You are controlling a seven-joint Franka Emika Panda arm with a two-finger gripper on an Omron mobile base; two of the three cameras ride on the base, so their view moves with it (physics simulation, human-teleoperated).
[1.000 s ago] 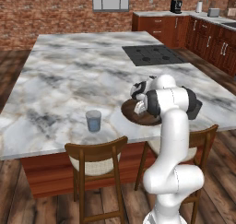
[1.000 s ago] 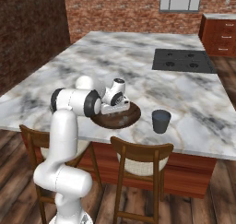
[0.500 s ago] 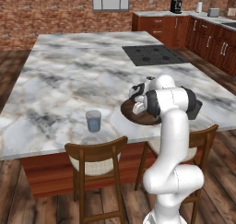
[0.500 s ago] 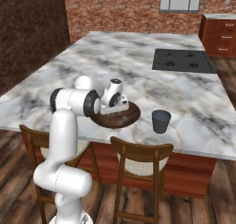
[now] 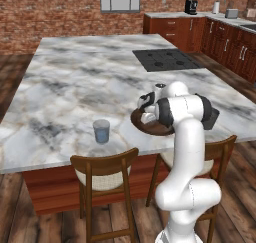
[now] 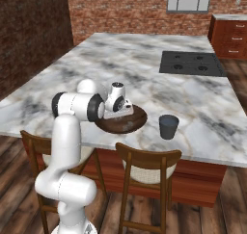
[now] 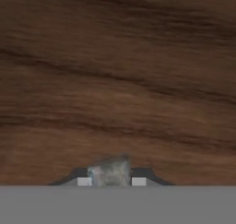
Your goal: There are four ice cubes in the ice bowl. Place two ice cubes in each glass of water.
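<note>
The gripper (image 7: pixel 112 180) is reaching down into the bowl (image 7: pixel 120 80), whose dark wood grain is lying directly beneath it. Its fingertips (image 7: pixel 84 181) are pinching an ice cube (image 7: pixel 110 171) between them, just above the bowl floor. One glass (image 5: pixel 101 131) is standing well off to one side of the hand, the darker glass (image 6: pixel 168 126) near its other side.
</note>
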